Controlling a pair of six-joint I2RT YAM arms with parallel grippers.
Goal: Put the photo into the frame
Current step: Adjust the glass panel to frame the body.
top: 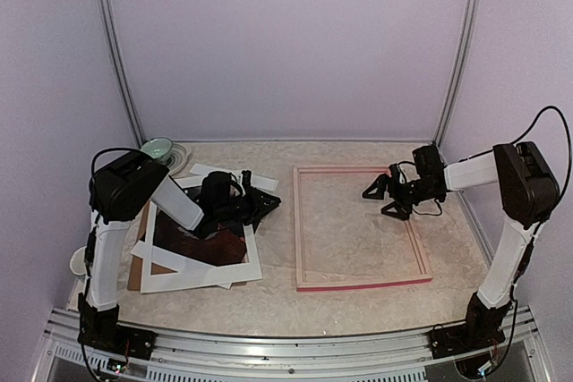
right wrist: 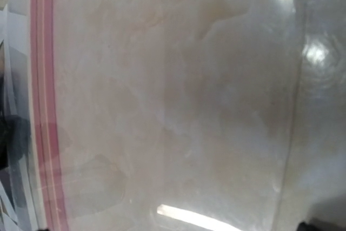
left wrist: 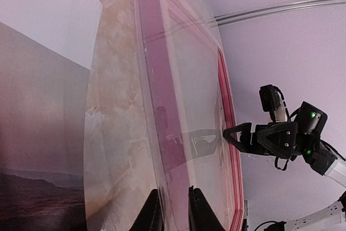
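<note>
Photo (top: 210, 246) is lying dark inside the white mat (top: 197, 279) on the pile, just behind and below the left fingers (top: 264, 201) in the overhead view. The brown backing board (top: 134, 266) is peeking out on the far side of the pile from them. That view is only giving us a black mass for the left fingers, so it says nothing about their grip.

The left wrist camera is showing what the overhead can't. The two left fingers (left wrist: 153, 216) are sitting nearly together with a slim gap between them. I cannot tell whether they are pinching anything. Ahead of their tips a clear pane (left wrist: 162, 123) is catching a faint reflection, and it isn't showing at all from above.

Beyond the pane the frame (left wrist: 230, 112) is lying flat on the worktop (top: 269, 301), pink rails up and well apart from the photo. The right fingers (left wrist: 238, 139) are hanging spread wide and holding nothing. From above, those right fingers (top: 380, 201) are hovering over the frame (top: 358, 225) near its right rail.

The right wrist camera is blurry and is barely showing its own fingers. A pink rail (right wrist: 43, 106) is running down the left side of the shot, with marbled worktop filling the rest.
</note>
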